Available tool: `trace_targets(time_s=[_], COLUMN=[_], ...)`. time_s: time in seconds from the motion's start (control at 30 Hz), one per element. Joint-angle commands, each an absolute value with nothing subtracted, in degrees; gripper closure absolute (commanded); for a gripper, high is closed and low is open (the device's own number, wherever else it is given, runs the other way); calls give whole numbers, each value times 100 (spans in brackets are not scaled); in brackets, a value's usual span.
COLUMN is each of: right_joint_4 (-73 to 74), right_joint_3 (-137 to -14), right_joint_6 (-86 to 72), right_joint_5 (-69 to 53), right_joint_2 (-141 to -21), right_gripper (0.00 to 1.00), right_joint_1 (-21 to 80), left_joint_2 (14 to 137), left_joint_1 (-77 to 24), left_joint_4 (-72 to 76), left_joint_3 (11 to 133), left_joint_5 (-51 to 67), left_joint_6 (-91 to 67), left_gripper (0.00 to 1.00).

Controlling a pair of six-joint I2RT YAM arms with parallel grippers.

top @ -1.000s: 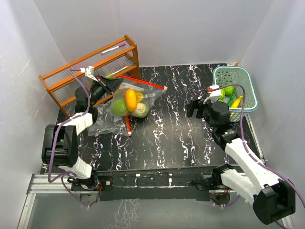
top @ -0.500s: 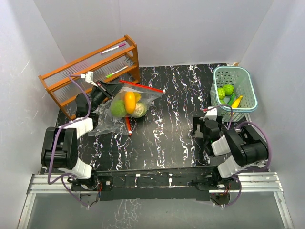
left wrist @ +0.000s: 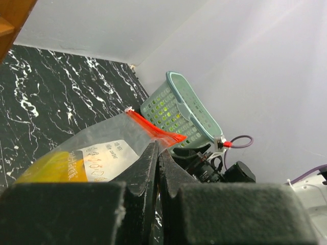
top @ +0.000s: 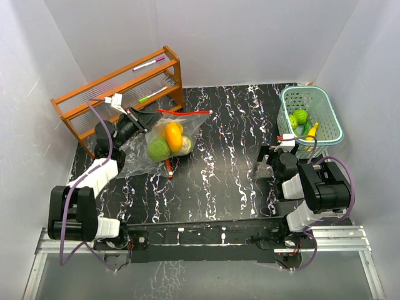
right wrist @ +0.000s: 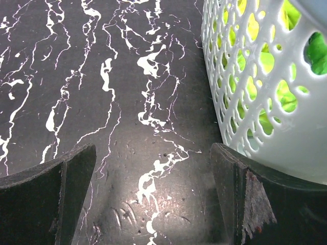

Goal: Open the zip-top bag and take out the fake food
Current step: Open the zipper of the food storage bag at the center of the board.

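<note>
Top external view: the left gripper point(top: 149, 119) is fully closed on the film of the zip-top bag point(top: 145, 156), at the left end of the red zip strip point(top: 182, 112). The left wrist view confirms it, with the jaws pinched flat on the clear plastic just beside that strip.

The bag hangs from the left gripper, left of centre. It holds fake food: an orange piece point(top: 173, 132), a green ball point(top: 157, 149) and a pale ball point(top: 185, 145). More green pieces point(top: 299, 117) and a banana point(top: 310, 131) sit in the basket point(top: 325, 100).

The right gripper point(top: 270, 161) is spread to its full width and holds nothing. It is low over the table just beside the basket, well apart from the bag.

Note the axis: the zip strip runs left to right, and its free end points toward the right arm. The bag lies to that gripper's left and farther back. Treat the right arm as the free arm for the next reach. The left arm is nearer but occupied.
</note>
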State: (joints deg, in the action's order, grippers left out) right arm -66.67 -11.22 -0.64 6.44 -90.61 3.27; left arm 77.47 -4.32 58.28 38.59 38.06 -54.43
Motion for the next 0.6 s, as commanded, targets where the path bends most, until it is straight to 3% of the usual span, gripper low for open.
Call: trace_targets(time_s=[0.0,0.17,0.4,0.57], right_joint_4=[-7172,-7172,-7172,-7172], right_joint_3=[-1213,-1213,-1213,-1217], right_joint_6=[-108,-111,-112,-109], right_joint_5=[527,523,526,523], right_joint_2=[-9088,-9082,-9091,-9087], right_gripper=[1,1,1,1], right_joint_1=[310,309,314,313], left_joint_2=[7302,7397,6816,6858], left_joint_1=[-448,-448,-449,-448], left_joint_4=[5185,5633,3695,3680], left_joint_3=[4060,3871,4311,4288], left_joint_5=[4010,4072,3940,4020], left_joint_6=[-5093,-5381,-4132,-4185], left_gripper=[100,100,100,100])
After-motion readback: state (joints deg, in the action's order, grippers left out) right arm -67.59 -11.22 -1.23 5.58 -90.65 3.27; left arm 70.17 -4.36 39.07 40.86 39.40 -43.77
